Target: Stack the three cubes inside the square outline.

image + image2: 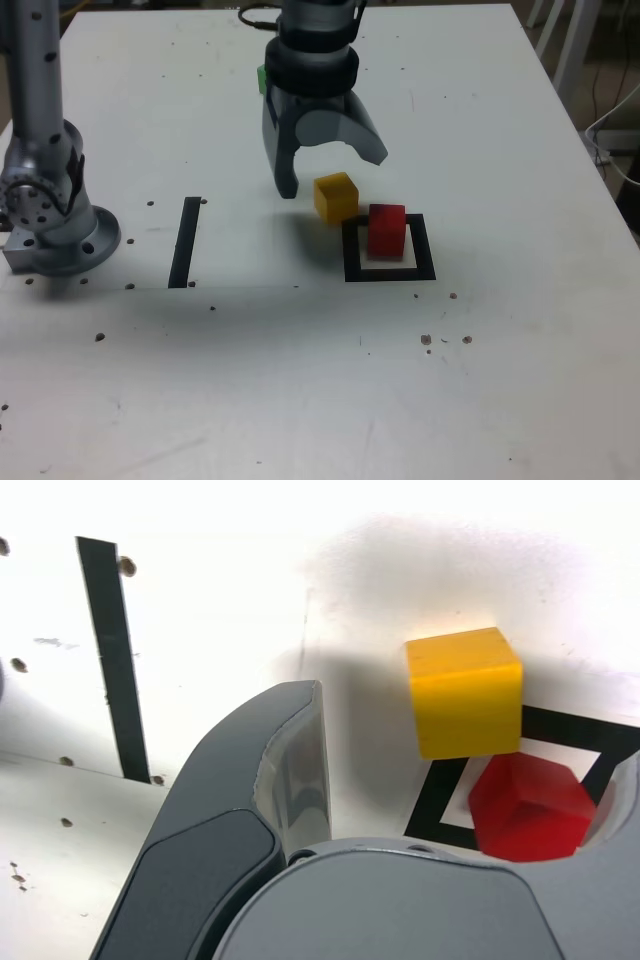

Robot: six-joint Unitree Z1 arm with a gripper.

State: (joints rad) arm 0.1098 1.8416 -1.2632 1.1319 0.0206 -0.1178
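The gripper [330, 170] hung above the white table [300, 380] with its jaws spread wide and nothing between them, one finger [283, 150] pointing down toward the tabletop. Just below and beside its fingertips, toward the exterior view's right, sat the yellow cube [336, 197] on the table at the outer corner of the square outline [389, 272], and the red cube [387, 230] stood inside that outline, a little farther from the gripper. A sliver of the green cube [261, 79] showed behind the gripper's body, while the straight black strip [185, 241] lay well apart on the exterior view's left, near the arm's base [55, 235].
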